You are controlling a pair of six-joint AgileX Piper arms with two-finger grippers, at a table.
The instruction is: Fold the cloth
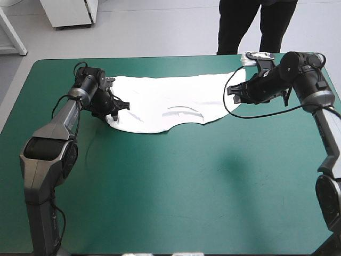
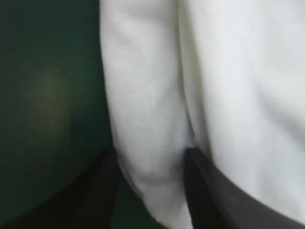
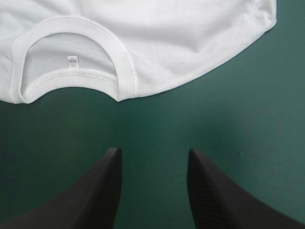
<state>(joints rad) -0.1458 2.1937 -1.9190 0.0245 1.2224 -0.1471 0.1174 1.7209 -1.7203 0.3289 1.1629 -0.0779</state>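
Now: T-shirt (image 1: 170, 101) spread flat, far half of teal-green cover (image 1: 176, 186).
Left gripper (image 2: 150, 191) gapes astride a cloth ridge (image 2: 143, 119); right gripper (image 3: 152, 162) gapes short of the collar (image 3: 125, 67). Closing the right one there would pinch nothing.

From my station, the table (image 1: 176, 192) under its teal-green cover fills most of the high view, its far corners rounded. Beyond the far edge I see a pale grey floor (image 1: 160, 26). A white cabinet (image 1: 72, 12) stands off the far left corner, with a slanted white frame leg (image 1: 13, 36) further left. The light is even and the shadows soft.
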